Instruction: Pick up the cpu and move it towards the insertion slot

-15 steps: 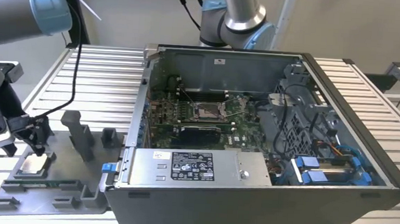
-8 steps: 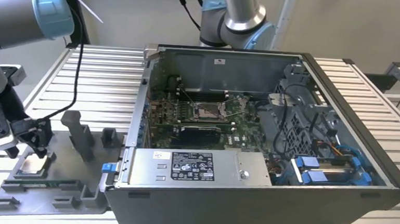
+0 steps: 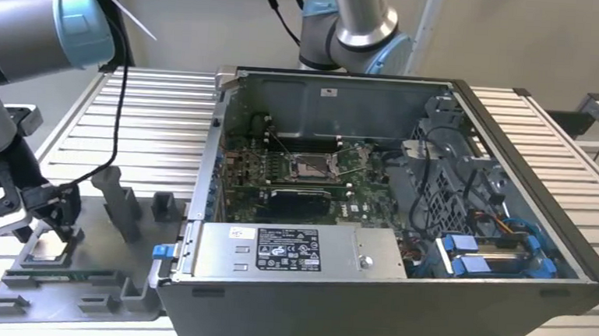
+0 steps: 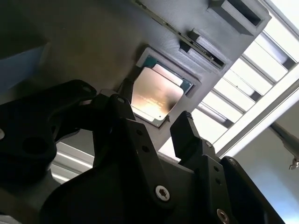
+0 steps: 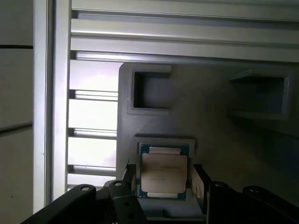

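Between the spread fingers point(image 5: 198, 179) of the gripper point(image 5: 164, 171), the cpu point(image 5: 163, 173) lies in its tray point(image 5: 210, 135).

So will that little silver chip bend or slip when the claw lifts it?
Probably stiff: the chip looks like a flat, metal-topped square, so it should not flop. Its smooth, shiny top and thin edges suggest it could slip if the gripper squeezes off-centre. It lies flat in a recess of the grey tray, so it is unlikely to roll or tip.

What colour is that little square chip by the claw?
The cpu has a silvery top with a green rim, clearest in the first wrist view.
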Controlling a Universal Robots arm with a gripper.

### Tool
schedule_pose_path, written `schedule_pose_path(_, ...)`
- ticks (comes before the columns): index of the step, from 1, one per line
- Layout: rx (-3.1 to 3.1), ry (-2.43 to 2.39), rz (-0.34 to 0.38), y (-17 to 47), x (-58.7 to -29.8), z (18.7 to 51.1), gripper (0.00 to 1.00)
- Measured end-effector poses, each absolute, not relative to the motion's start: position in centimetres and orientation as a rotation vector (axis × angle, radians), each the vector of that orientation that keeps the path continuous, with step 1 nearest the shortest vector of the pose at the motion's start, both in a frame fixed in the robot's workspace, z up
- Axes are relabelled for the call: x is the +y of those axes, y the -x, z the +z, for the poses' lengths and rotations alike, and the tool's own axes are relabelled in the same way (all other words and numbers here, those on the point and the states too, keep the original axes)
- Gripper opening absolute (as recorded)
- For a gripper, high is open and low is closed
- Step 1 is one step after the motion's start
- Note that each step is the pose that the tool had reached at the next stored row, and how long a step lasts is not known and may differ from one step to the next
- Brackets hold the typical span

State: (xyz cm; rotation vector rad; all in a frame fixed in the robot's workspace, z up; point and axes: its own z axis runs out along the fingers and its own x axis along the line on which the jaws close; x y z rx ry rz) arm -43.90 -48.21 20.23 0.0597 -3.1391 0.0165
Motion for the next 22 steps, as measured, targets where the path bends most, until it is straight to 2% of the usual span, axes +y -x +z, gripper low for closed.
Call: schedule_pose_path(22, -3.139, -0.081, 0.017, 43.8, -48.5, 18.9, 1.00)
